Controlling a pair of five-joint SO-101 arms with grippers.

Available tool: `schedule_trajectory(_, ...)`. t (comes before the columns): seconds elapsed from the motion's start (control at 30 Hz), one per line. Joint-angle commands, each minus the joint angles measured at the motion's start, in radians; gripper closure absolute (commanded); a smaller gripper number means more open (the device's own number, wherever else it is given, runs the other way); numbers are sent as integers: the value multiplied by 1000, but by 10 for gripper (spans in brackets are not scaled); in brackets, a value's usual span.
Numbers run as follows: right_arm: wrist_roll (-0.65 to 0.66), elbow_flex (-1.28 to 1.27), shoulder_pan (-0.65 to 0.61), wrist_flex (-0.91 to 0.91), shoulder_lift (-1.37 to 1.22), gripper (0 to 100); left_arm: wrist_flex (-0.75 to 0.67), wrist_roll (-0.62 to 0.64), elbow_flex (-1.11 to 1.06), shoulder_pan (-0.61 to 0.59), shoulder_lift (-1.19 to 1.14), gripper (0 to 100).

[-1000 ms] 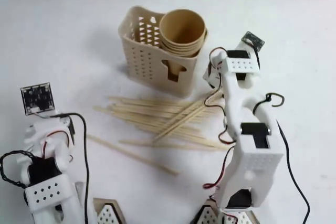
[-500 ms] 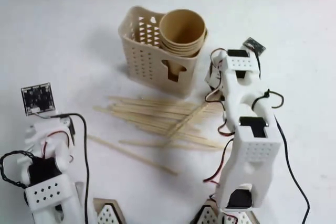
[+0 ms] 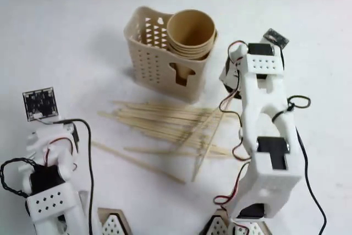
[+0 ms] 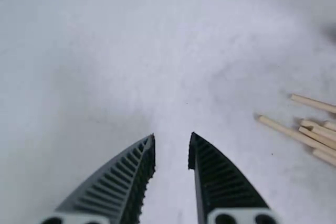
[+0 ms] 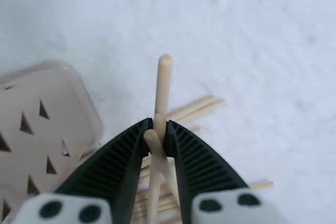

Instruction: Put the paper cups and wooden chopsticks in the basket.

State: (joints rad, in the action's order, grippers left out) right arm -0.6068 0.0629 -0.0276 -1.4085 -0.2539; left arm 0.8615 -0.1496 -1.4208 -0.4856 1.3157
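The right gripper (image 5: 159,124) is clamped near one end of what look like two wooden chopsticks (image 5: 164,74), beside the basket (image 5: 50,106) holding the paper cups (image 3: 191,28). Their long tails trail over the pile (image 3: 159,120) on the surface (image 3: 66,37), so the lift should probably continue until they swing clear, then lower them upright beside the cups. The left gripper (image 4: 170,148) hangs with its jaws apart.
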Motion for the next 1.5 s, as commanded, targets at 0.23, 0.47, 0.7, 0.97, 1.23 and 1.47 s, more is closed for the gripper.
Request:
schedule_trajectory(0.23, 126, 18, 2, -48, 374, 981, -20, -9, 6, -10, 33, 876)
schedule_trajectory(0.47, 239, 18, -21, -42, 573, 981, -20, -9, 6, -10, 33, 876)
schedule_trajectory(0.7, 295, 18, -125, -18, 733, 981, -20, -9, 5, -10, 33, 876)
schedule_trajectory(0.97, 288, 18, -209, 111, 852, 981, -20, -9, 5, -10, 33, 876)
schedule_trajectory(1.23, 287, 18, -282, 240, 923, 981, -20, -11, 5, -10, 33, 876)
schedule_trajectory(1.47, 221, 18, -291, 412, 914, 981, -20, -11, 5, -10, 33, 876)
